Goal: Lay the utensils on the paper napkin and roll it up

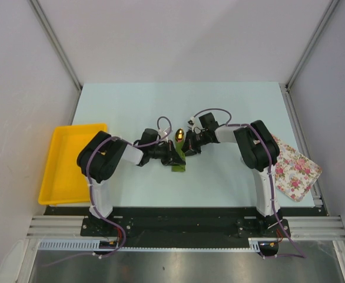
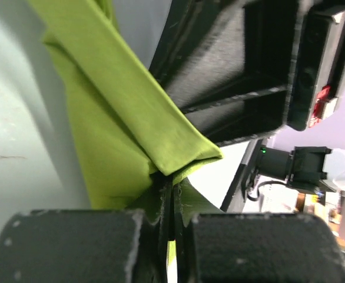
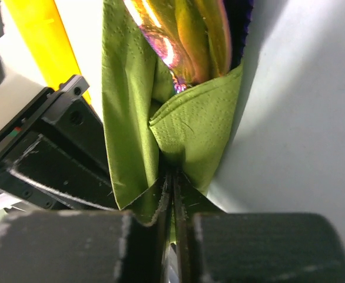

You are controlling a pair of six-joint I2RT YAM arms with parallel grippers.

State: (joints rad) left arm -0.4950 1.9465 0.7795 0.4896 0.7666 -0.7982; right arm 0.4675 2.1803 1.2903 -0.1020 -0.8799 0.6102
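The olive-green paper napkin [image 1: 177, 161] lies folded at the table's middle, between both grippers. A utensil's shiny gold oval head [image 1: 179, 135] pokes out of its far end, and shows again [image 3: 181, 35] above the folds in the right wrist view. Other utensils are hidden inside the paper. My left gripper [image 1: 170, 152] comes in from the left; its jaws [image 2: 171, 197] are shut on a pinched fold of the napkin [image 2: 119, 118]. My right gripper [image 1: 188, 147] comes in from the right, shut [image 3: 173, 180] on another fold of the napkin [image 3: 199, 127]. The two grippers nearly touch.
A yellow plastic tray [image 1: 72, 162] sits at the left edge of the table. A white cloth with pink flowers [image 1: 296, 168] lies at the right edge, beside the right arm's base. The right gripper's black body [image 2: 249, 76] fills the upper right of the left wrist view.
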